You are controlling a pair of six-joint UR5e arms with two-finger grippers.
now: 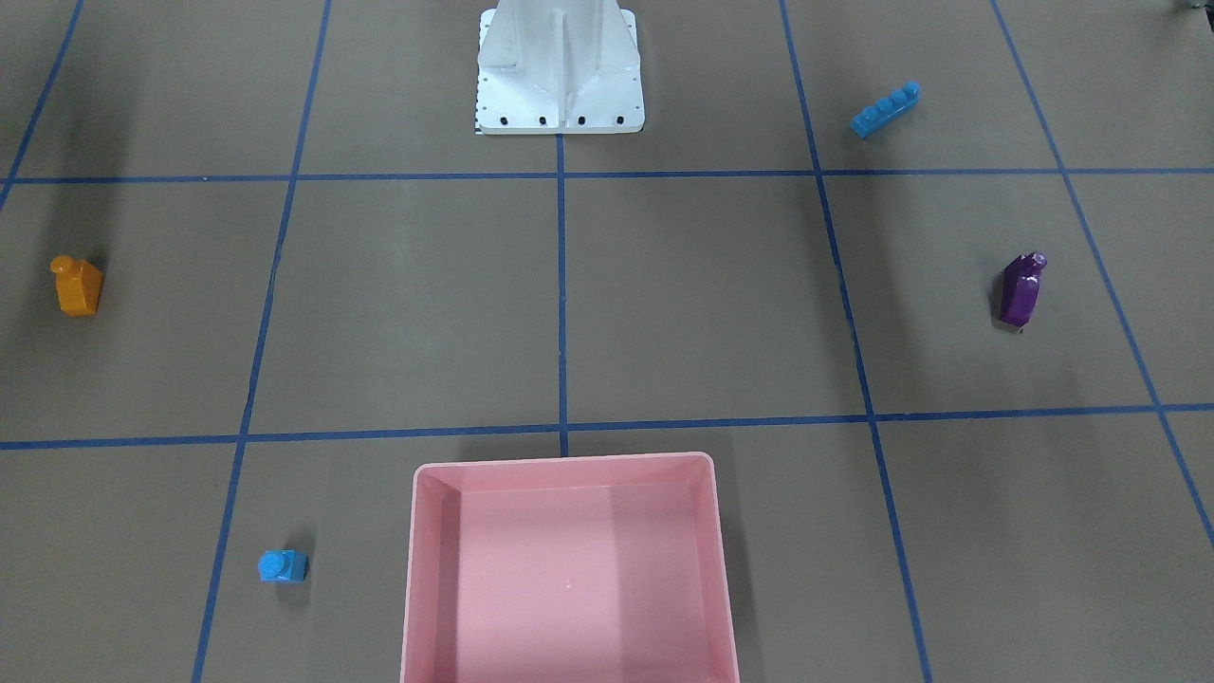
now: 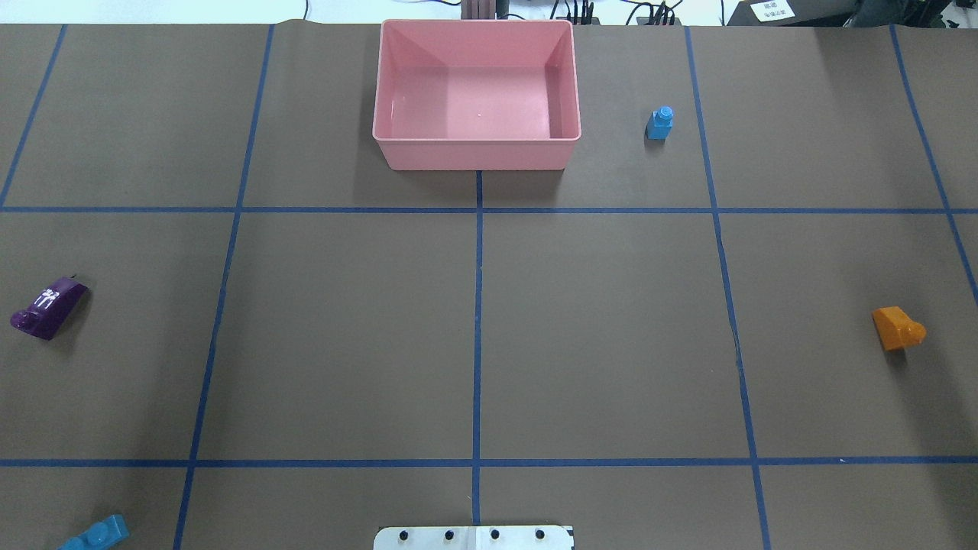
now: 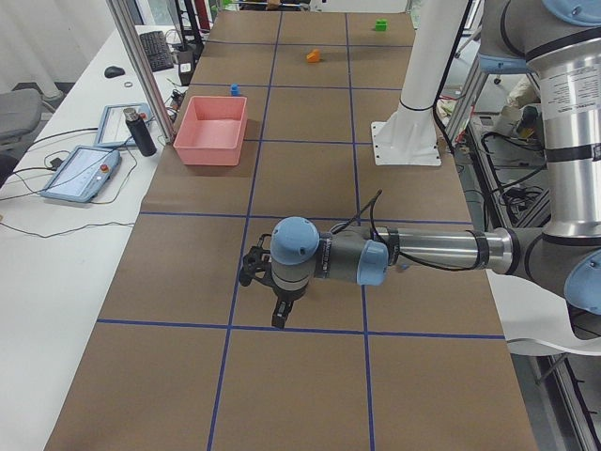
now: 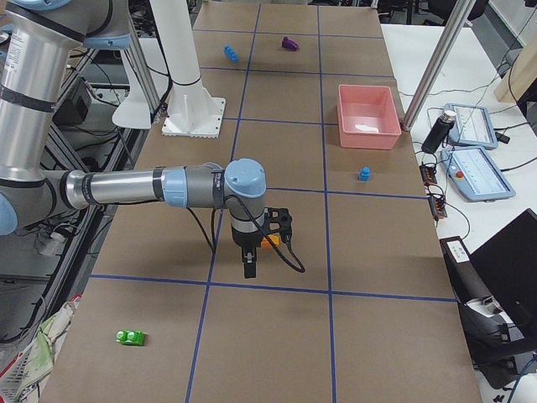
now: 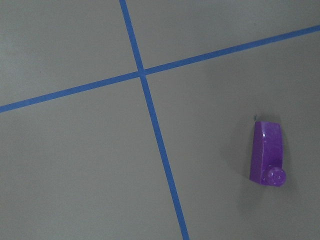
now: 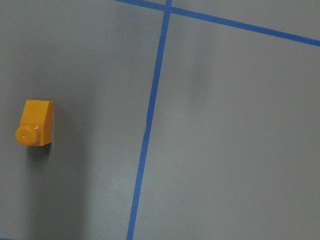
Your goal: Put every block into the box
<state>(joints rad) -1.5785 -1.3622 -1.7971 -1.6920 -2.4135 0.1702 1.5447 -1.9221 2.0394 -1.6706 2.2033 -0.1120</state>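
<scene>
Open-topped pink box (image 2: 474,156), approach from above unobstructed. The small light-blue block (image 2: 661,124) sits near its side, apart. The orange block (image 2: 898,328) and purple block (image 2: 47,308) each stand alone, open counter (image 2: 611,336) around. The white robot base (image 1: 560,85) stands mid-edge.

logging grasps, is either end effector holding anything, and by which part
No block is held: orange, purple, small blue, long blue and green all lie loose on the table.

We've got the pink box (image 2: 475,153) sitting open side up. All the blocks are outside it: small light-blue block (image 2: 661,124) nearby, and orange block (image 2: 898,328), purple block (image 2: 47,308), long light-blue block (image 1: 885,109) and green block (image 4: 130,337) scattered well apart.
</scene>
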